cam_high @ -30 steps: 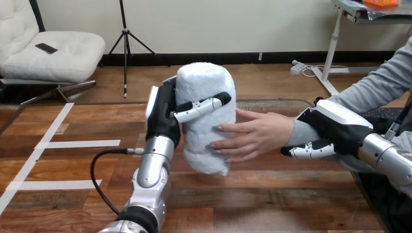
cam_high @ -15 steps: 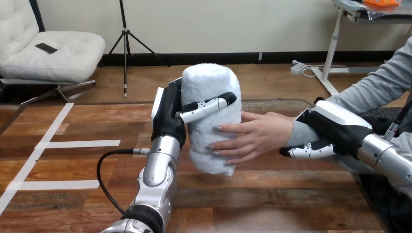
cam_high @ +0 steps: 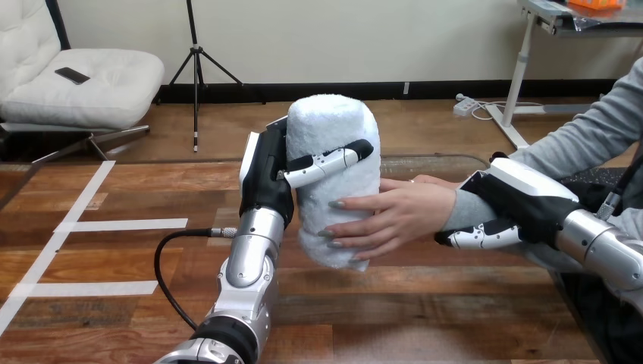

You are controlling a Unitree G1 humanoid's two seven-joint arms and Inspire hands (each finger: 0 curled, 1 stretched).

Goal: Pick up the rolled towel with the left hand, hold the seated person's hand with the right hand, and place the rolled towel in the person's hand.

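Note:
A white rolled towel (cam_high: pixel 334 136) stands upright above the table's middle, gripped by my left hand (cam_high: pixel 267 176), whose thumb and fingers curl round its upper half. The person's hand (cam_high: pixel 394 214) reaches in from the right with its palm and fingers pressed against the towel's lower right side, the fingers starting to wrap it. My right hand (cam_high: pixel 523 203) is curled round the person's grey-sleeved wrist, with its fingers (cam_high: pixel 476 235) showing under the sleeve.
The wooden table (cam_high: pixel 425 311) stretches across the view, with white tape strips (cam_high: pixel 121 224) at its left. A black cable (cam_high: pixel 163 265) loops beside my left forearm. The person's arm (cam_high: pixel 591 129) comes in from the upper right.
My left hand has carried the towel to the right, deeper into the person's palm. The person's fingers now close more round the towel. My right hand has stayed on the wrist.

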